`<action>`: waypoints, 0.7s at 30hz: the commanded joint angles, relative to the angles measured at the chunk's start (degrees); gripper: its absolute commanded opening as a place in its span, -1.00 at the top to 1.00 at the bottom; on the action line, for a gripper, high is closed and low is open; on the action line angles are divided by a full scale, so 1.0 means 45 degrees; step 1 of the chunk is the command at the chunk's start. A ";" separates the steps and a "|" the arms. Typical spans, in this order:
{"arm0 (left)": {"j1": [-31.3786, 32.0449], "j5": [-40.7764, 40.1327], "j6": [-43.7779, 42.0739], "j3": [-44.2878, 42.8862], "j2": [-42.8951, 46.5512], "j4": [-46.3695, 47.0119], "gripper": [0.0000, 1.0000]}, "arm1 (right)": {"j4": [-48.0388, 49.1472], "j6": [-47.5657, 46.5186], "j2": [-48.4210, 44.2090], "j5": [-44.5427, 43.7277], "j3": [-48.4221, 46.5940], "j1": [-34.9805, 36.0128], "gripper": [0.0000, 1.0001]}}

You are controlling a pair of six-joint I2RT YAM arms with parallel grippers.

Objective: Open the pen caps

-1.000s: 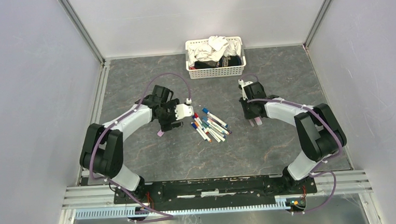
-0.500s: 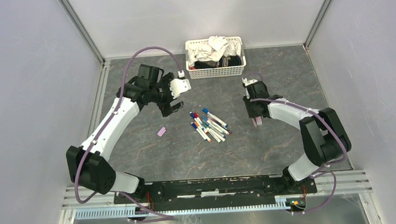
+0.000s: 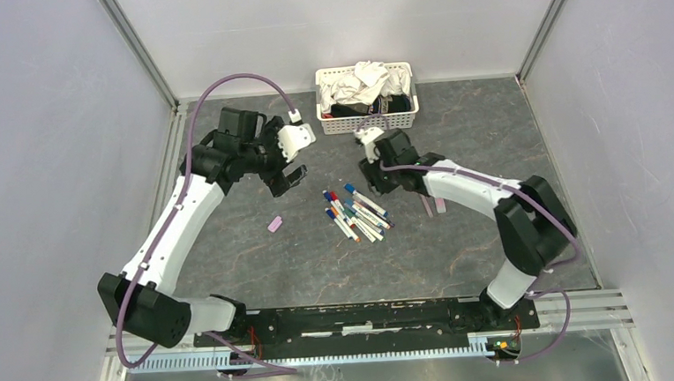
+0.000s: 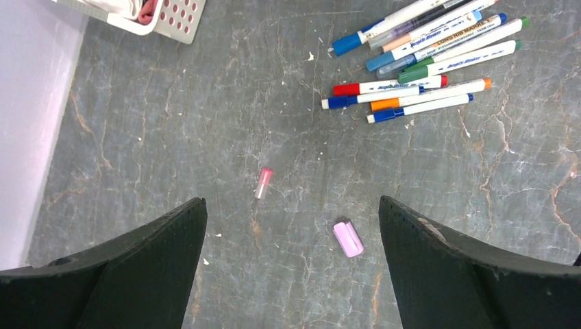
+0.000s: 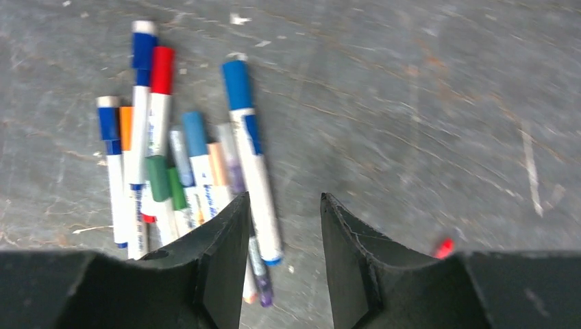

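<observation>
1. While the left gripper (image 4: 291,202) hangs above the desk (image 4: 171,137), its jaws stand wide apart and hold nothing; grey desk with two small pieces on it shows between them.
2. Below this gripper one loose pink pen cap (image 4: 348,238) lies flat on the desk, nearer to the right-hand finger of the wrist view; a small clear piece with a pink tip (image 4: 262,184) lies near it, not touching.
3. The pens (image 4: 425,62) lie in a loose heap well apart from the left gripper, on the side of the right arm; most have white barrels, with caps (image 4: 348,43) in blue, red, orange and green on them.
4. The right gripper (image 5: 284,199) is partly open, with a clear gap between its fingers (image 5: 219,267); nothing is held in it.
5. It hovers at the edge of the heap; the pens lie mostly left of the gap in its wrist view, and one blue-capped pen (image 5: 250,157) runs down just beside the left finger.
6. A small red thing (image 5: 444,247) shows beside the other finger; I cannot tell what it is.
7. In the top view two pinkish pieces (image 3: 440,206) lie right of the heap, near the right forearm; a white basket of cloths (image 3: 368,120) stands at the far side of the desk.
</observation>
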State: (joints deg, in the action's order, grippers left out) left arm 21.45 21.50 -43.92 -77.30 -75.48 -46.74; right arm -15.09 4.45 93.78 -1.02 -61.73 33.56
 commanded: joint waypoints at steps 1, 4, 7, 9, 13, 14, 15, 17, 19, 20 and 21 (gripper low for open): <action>-0.0300 0.0111 0.0890 -0.0091 -0.0067 -0.0295 -1.00 | 0.0202 -0.0727 0.1226 0.1072 -0.0773 0.0586 0.07; -0.0681 0.0275 0.1013 0.0136 -0.0233 -0.0198 -1.00 | 0.0307 -0.0753 0.1809 0.1306 -0.0879 0.0676 0.10; -0.0976 0.0276 0.1157 0.0211 -0.0490 -0.0241 -1.00 | 0.0358 -0.0769 0.2234 0.1276 -0.0857 0.0696 0.13; -0.1068 0.0300 0.1193 0.0271 -0.0637 -0.0334 -1.00 | 0.0421 -0.0778 0.2398 0.1219 -0.0846 0.0704 0.16; -0.1100 0.0410 0.1220 0.0495 -0.0820 -0.0560 -1.00 | 0.0522 -0.0822 0.2657 0.1202 -0.0868 0.0690 0.18; -0.1096 0.0456 0.1220 0.0534 -0.0809 -0.0601 -1.00 | 0.0535 -0.0841 0.2712 0.1178 -0.0890 0.0701 0.19; -0.1095 0.0504 0.1225 0.0592 -0.0790 -0.0623 -1.00 | 0.0540 -0.0890 0.2767 0.1166 -0.0916 0.0704 0.20; -0.1095 0.0627 0.1178 0.0677 -0.0722 -0.0654 -1.00 | 0.0476 -0.0901 0.2942 0.1111 -0.1045 0.0696 0.21; -0.1096 0.0804 0.1122 0.0712 -0.0642 -0.0726 -1.00 | 0.0364 -0.0890 0.3173 0.0946 -0.1176 0.0670 0.23; -0.1095 0.0874 0.1119 0.0712 -0.0630 -0.0785 -1.00 | 0.0286 -0.1129 0.3316 0.0930 -0.1225 0.0669 0.24; -0.1095 0.0939 0.1095 0.0698 -0.0626 -0.0824 -1.00 | 0.0246 -0.1205 0.3401 0.0929 -0.1228 0.0677 0.25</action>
State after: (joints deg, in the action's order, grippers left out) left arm 16.58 22.76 -40.84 -74.13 -79.24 -49.56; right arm -13.39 1.32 106.02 4.51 -65.78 36.73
